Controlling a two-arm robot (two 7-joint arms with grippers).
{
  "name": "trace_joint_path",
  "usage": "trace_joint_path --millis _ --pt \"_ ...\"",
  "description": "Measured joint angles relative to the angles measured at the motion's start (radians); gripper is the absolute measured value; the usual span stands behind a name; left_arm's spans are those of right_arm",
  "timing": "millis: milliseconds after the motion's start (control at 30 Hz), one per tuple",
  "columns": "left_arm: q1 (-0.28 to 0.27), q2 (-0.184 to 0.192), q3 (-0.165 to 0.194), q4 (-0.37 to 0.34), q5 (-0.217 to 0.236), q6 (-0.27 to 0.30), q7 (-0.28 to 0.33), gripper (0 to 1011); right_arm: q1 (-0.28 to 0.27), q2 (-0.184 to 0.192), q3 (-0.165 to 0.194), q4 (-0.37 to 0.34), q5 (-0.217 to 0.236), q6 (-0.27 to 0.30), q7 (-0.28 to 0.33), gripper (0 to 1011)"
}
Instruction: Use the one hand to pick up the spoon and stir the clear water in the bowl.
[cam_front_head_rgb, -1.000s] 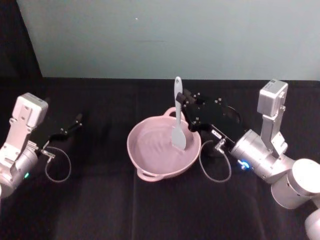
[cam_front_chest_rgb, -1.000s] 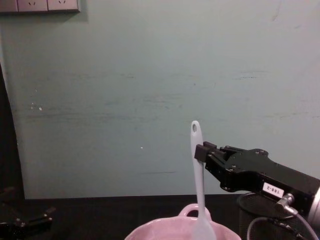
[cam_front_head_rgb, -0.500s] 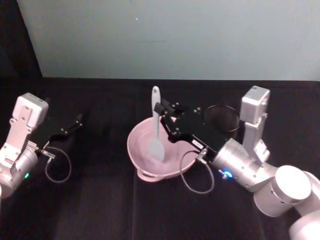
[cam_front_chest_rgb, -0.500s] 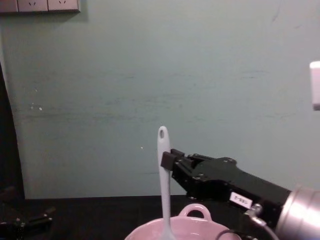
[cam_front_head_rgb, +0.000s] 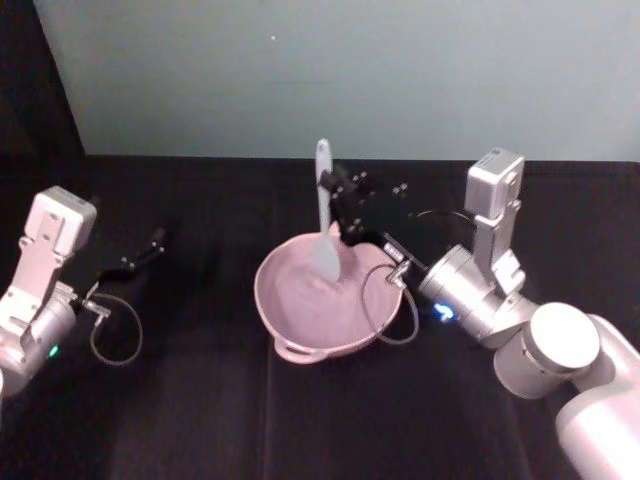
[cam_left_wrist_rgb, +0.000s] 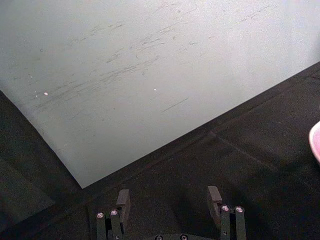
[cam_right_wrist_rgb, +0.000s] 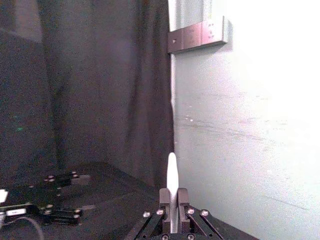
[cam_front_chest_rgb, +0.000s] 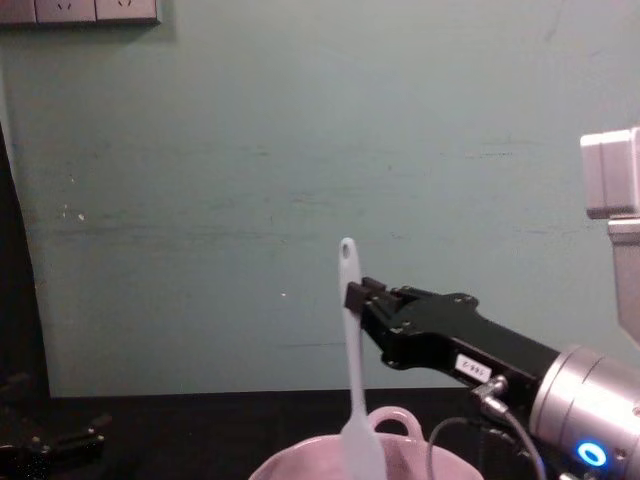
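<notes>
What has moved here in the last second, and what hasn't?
The right tool, shut on the spoon, swept it from the right side of the bowl across to the left, then toward the far rim. The bowl and the parked left tool stayed put.

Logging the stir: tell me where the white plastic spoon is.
Head view: the long white plastic spoon stands upright mid-table, clamped in the black right gripper, blade inside the pale-pink ceramic bowl near its far rim.

Black tbl (cam_front_head_rgb: 200, 400); pink bowl (cam_front_head_rgb: 288, 325) sits mid-tbl.
</notes>
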Motion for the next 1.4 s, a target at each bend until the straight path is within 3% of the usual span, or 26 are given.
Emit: trace_joint_path --millis 233,400,567,800,1000,1167,1400 --pt "0.0 0.0 0.0 0.0 0.0 0.0 0.0 1011 -0.003 0.027 0.033 -0.008 0.003 0.003 0.008 107" --pt "0.0 0.0 0.0 0.0 0.0 0.0 0.0 1011 -0.054 0.064 0.047 -0.078 0.026 0.026 0.031 108" --pt "0.0 0.0 0.0 0.0 0.0 0.0 0.0 1011 -0.112 0.086 0.042 -0.152 0.052 0.048 0.05 108" --pt "0.0 0.0 0.0 0.0 0.0 0.0 0.0 1011 -0.138 0.083 0.012 -0.183 0.066 0.065 0.063 107" --pt "0.0 0.0 0.0 0.0 0.0 0.0 0.0 1011 -0.118 0.055 -0.019 -0.163 0.06 0.062 0.062 107" --pt "0.0 0.0 0.0 0.0 0.0 0.0 0.0 1011 -0.075 0.025 -0.032 -0.104 0.035 0.036 0.048 107" --pt "0.0 0.0 0.0 0.0 0.0 0.0 0.0 1011 -0.018 -0.008 -0.024 -0.007 0.001 -0.009 0.023 108"
